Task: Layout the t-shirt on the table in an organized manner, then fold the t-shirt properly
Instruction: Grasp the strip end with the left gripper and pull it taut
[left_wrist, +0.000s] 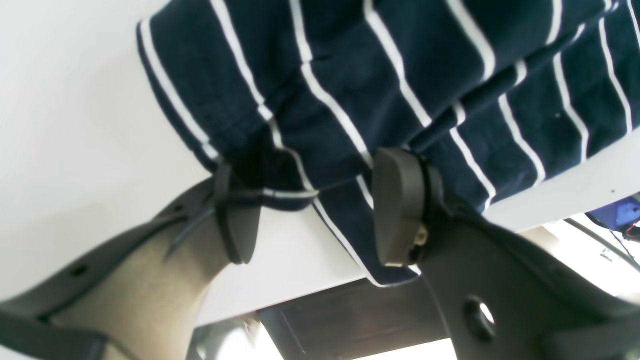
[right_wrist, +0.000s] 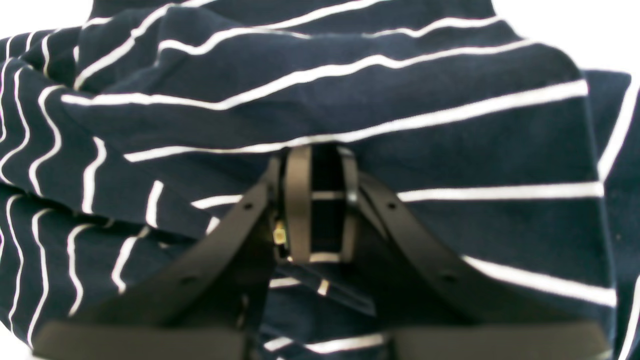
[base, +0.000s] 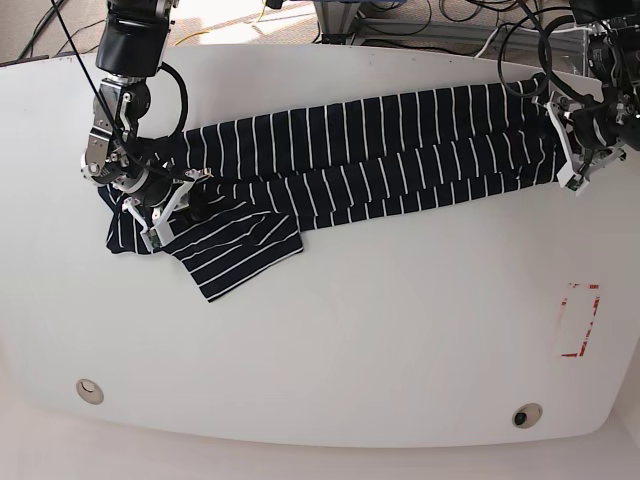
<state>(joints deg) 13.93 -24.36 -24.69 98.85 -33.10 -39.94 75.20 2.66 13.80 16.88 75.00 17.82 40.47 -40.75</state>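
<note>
At the left wrist, the left gripper (left_wrist: 320, 210) stands spread, t-shirt (left_wrist: 380, 80) hem between its fingers at the table (left_wrist: 75, 125) edge. At the right wrist, the right gripper (right_wrist: 322, 205) pinches bunched cloth. From the base, the shirt stretches between both arms.

T-shirt (base: 380, 150): soft matt cloth. Table (base: 350, 330): smooth, slightly glossy white.

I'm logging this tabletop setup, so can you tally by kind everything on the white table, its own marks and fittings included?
T-shirt: 1
Round fittings: 2
Red-outlined rectangle mark: 1
Total: 4
</note>
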